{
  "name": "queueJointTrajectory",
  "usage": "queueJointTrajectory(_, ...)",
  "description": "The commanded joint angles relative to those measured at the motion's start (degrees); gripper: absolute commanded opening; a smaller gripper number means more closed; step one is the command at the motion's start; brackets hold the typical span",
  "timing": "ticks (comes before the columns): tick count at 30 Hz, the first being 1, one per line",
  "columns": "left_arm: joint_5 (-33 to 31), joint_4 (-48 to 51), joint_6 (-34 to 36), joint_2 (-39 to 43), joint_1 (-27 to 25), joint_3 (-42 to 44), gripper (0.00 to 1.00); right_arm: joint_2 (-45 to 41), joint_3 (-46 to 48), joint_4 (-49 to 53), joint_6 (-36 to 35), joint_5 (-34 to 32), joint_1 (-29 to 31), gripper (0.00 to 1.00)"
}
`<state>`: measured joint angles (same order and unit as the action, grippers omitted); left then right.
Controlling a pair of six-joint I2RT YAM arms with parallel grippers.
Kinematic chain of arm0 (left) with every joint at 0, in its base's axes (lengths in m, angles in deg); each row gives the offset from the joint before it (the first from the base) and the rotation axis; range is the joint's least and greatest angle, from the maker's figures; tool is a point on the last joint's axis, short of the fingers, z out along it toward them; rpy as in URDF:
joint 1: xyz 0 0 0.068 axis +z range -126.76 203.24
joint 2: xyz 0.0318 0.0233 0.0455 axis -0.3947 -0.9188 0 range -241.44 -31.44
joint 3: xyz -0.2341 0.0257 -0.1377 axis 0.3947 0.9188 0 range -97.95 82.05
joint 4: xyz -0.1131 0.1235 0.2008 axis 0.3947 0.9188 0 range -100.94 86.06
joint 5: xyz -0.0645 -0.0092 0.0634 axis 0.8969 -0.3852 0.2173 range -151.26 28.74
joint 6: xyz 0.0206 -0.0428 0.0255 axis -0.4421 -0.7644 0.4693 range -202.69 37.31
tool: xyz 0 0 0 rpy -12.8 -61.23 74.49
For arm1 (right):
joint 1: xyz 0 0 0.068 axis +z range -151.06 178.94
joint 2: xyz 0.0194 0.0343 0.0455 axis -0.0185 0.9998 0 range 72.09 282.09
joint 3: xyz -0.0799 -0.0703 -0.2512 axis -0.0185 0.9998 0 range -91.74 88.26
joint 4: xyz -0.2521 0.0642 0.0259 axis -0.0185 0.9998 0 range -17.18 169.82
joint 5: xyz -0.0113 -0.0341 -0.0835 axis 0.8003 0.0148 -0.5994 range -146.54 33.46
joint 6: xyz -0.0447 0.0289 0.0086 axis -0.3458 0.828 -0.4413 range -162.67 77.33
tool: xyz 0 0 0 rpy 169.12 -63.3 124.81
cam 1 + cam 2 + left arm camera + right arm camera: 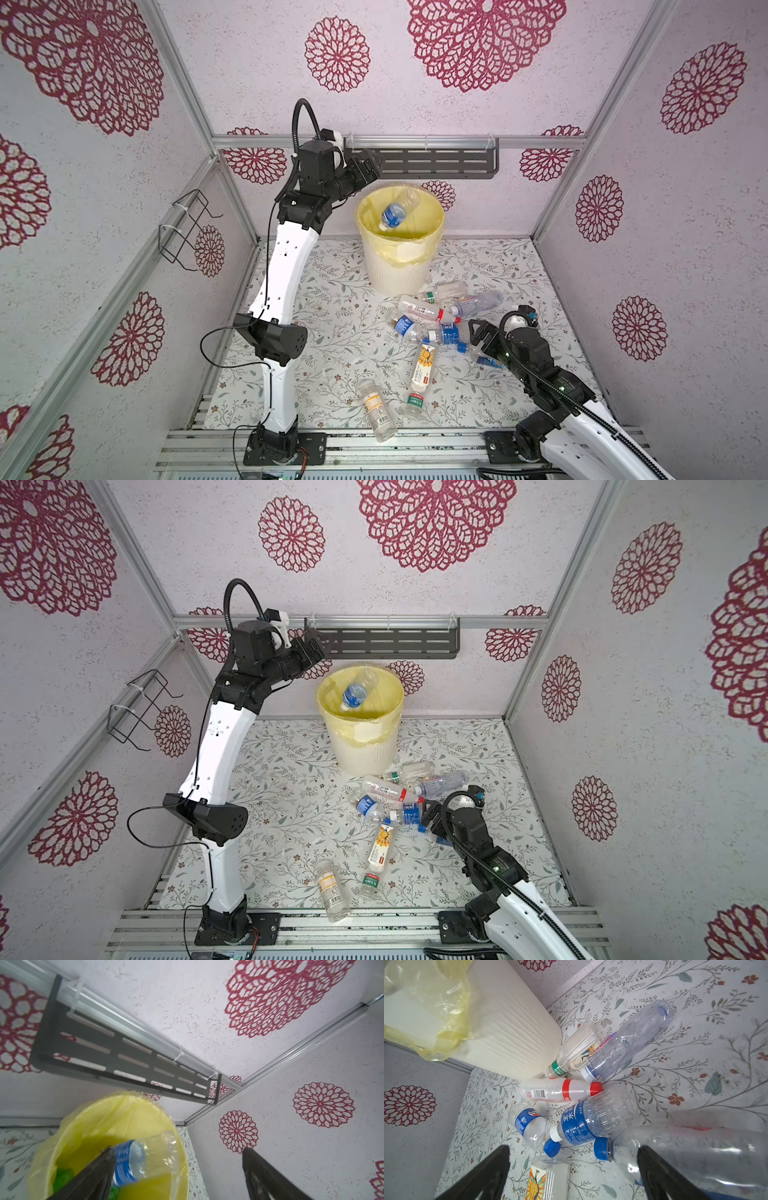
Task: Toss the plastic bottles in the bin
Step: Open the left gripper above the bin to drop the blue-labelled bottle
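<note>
The bin [395, 274] [365, 750] stands at the back of the floral table, lined with a yellow bag. A clear bottle with a blue label [395, 214] [355, 694] [133, 1159] hangs free in the bin's mouth, neck down. My left gripper [368, 166] [178, 1151] is open, above the bin's left rim and off the bottle. A green bottle [62, 1178] lies inside the bin. Several plastic bottles [424, 309] [560, 1091] lie heaped in front of the bin. My right gripper [478, 336] [574, 1150] is open just above the heap, over a blue-capped clear bottle [695, 1157].
A grey slotted shelf [432, 160] [124, 1059] hangs on the back wall just above the bin. A black wire holder [187, 228] is fixed to the left wall. Two bottles lie apart nearer the front [376, 409] [424, 365] [414, 401].
</note>
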<state>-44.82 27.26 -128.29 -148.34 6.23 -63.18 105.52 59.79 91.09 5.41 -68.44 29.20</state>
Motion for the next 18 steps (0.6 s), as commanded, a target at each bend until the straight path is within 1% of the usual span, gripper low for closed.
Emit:
queueJointTrajectory(1, 6.4, -5.1, -2.5, 12.8, 0.6, 7.9, 0.97, -1.4, -1.0, 1.1, 0.5, -1.9, -0.1, 0.99)
queueJointTrajectory(4, 6.2, -10.1, -2.3, 19.8, 0.8, 18.2, 0.97, -1.5, -0.8, 1.3, 0.4, -1.9, -0.1, 0.99)
queueJointTrajectory(6, 5.8, -11.5, -1.5, 22.4, 0.8, 22.0, 0.97, -1.0, -0.8, 1.0, 0.4, -1.6, -0.1, 0.99)
queueJointTrajectory(11, 5.7, -10.8, 0.5, 25.6, 0.8, 26.4, 0.97, -0.2, -1.1, 0.9, 0.0, -1.3, -0.1, 0.99)
queueJointTrajectory(18, 5.5, -9.7, 4.4, 30.7, 1.0, 35.2, 0.97, -1.0, -0.5, 2.0, 0.5, -1.6, -0.1, 0.99)
